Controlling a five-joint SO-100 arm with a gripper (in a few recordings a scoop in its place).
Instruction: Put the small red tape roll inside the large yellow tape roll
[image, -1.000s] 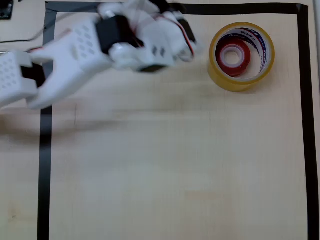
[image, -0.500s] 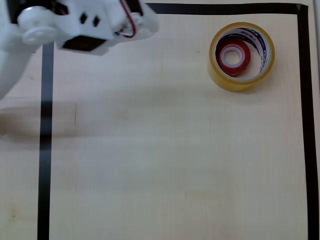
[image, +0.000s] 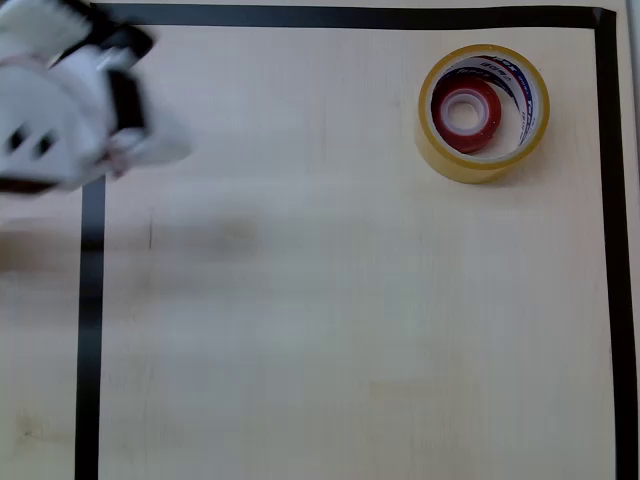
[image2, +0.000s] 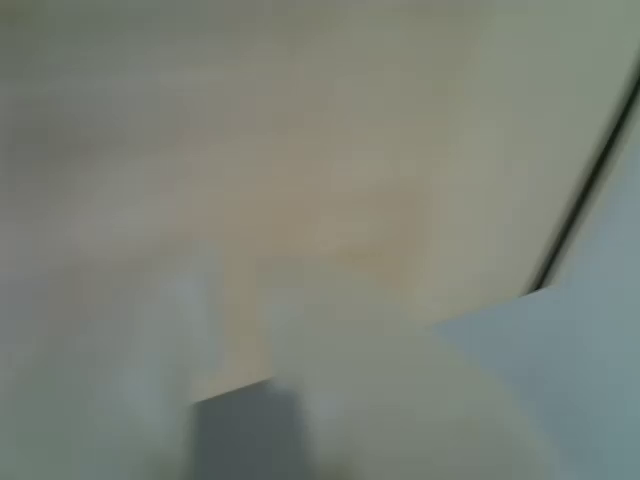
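the pale wooden table (image: 330, 330) inside the black tape border (image: 92, 330) is bare across its middle and bottom in the overhead view. the large yellow tape roll (image: 484, 160), holding the small red tape roll (image: 468, 110), stands near the top right corner. the blurred white arm (image: 60, 120), perhaps its wrist, covers the top left corner.

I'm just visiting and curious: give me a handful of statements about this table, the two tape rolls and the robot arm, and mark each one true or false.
1. The small red tape roll sits inside the large yellow tape roll. True.
2. The robot arm is directly above the rolls. False: in the overhead view it is at the far left edge, well apart from them.
3. Black tape borders the wooden table. True.
4. The yellow roll lies at the lower left. False: it is at the upper right.
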